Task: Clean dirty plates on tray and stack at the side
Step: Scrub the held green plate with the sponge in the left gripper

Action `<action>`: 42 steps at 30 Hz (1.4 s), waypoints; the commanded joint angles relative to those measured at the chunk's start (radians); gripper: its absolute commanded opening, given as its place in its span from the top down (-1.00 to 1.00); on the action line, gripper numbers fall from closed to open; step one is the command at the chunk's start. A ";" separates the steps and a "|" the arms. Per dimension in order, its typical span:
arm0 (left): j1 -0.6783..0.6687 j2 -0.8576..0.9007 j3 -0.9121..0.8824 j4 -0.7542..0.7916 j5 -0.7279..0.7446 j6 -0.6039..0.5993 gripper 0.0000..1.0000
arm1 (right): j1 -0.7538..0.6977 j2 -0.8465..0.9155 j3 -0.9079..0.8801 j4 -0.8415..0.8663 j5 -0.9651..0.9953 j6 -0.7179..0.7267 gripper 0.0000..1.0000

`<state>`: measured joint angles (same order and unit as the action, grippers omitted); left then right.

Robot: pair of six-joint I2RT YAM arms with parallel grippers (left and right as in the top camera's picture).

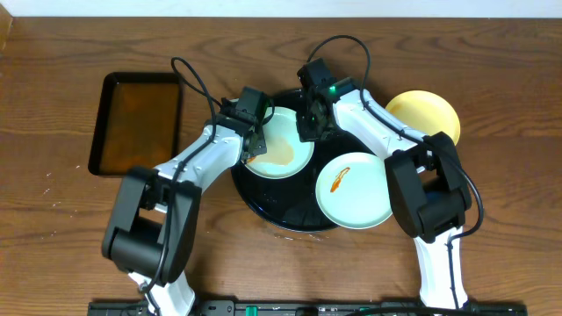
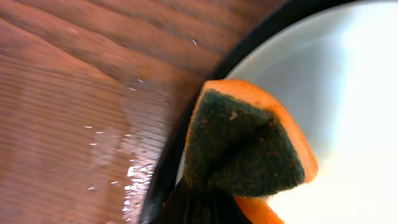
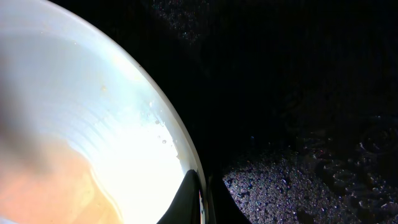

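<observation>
Where the wooden table (image 1: pixel 70 53) begins at the far left, a rectangular black tray (image 1: pixel 136 123) with a brown inside lies with nothing in it. Just right of it, the left gripper (image 1: pixel 253 149) reaches down over the left rim of the round black tray (image 1: pixel 263 206). Its jaws are closed on an orange sponge (image 2: pixel 249 149), folded so that the dark green scouring face shows. The sponge sits at the left edge of the first mint-green plate (image 1: pixel 285 145). In the left wrist view, small wet glints (image 2: pixel 134 171) lie on the wood just outside the tray's rim.

The round tray holds two plates. The first mint-green plate lies in its upper part and carries a pale orange-brown film across its lower half. The right gripper (image 1: pixel 309 130) meets this plate at its upper right edge. In the right wrist view its jaws are drawn almost together, with only a thin gap, and the plate's rim runs straight into that gap, so it appears to pinch the rim. Beside the plate, the tray's black floor is beaded with water.

The second mint-green plate (image 1: pixel 354 189) lies lower and to the right, overhanging the tray's right rim, with a short orange streak left of its centre. Further right, the yellow plate (image 1: pixel 423 114) rests on the table, outside the tray and partly hidden by the right arm.
</observation>
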<state>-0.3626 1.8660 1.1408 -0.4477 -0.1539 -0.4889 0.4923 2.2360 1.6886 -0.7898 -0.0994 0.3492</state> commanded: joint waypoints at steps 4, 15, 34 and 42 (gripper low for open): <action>-0.009 -0.087 -0.015 0.041 0.037 0.020 0.85 | 0.013 0.029 -0.031 0.012 0.050 0.017 0.97; -0.051 0.051 -0.018 0.247 0.173 -0.108 0.85 | 0.013 0.029 -0.032 0.012 0.050 0.017 0.97; 0.106 0.053 -0.017 0.043 -0.072 0.019 0.85 | 0.013 0.030 -0.044 0.016 0.050 0.017 0.97; 0.060 -0.111 -0.018 0.038 -0.063 0.032 0.85 | 0.012 0.030 -0.044 0.023 0.050 0.017 0.97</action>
<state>-0.2974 1.8366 1.1355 -0.4046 -0.1226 -0.4717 0.5110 2.2337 1.6768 -0.7521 -0.1162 0.3523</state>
